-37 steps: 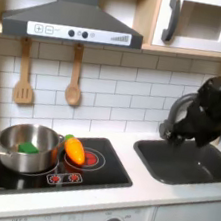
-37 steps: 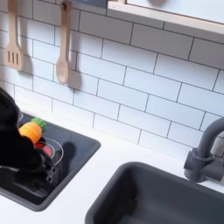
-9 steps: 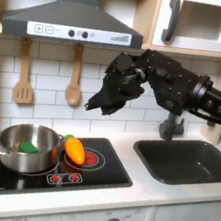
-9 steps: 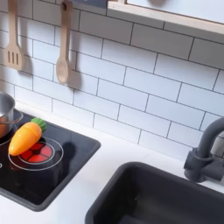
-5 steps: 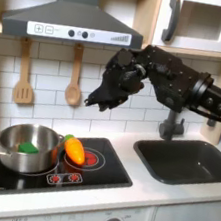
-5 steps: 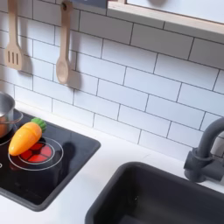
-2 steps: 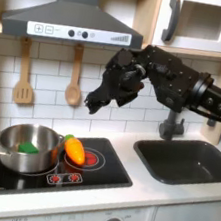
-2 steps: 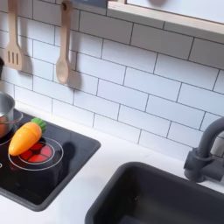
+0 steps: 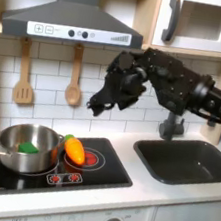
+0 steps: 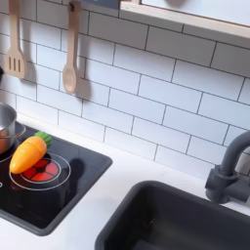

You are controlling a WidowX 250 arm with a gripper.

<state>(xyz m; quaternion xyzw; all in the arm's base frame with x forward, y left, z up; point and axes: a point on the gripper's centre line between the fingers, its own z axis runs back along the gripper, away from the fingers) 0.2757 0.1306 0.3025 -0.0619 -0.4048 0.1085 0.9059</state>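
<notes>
A toy carrot (image 10: 27, 153) lies on the black stove (image 10: 54, 190), over a red ring (image 10: 39, 171). Its green top points to the wall. A bit of a silver pot (image 10: 5, 125) sits at the second exterior view's left edge, touching the carrot. A wooden spatula and a wooden spoon hang on the white tile wall. A dark sink (image 10: 186, 220) and grey tap (image 10: 227, 171) are at the second exterior view's right.

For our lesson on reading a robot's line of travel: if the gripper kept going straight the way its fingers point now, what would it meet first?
The gripper hangs above the stove, pointing down and to the first exterior view's left. That line probably reaches the carrot beside the pot first, though depth is uncertain.
</notes>
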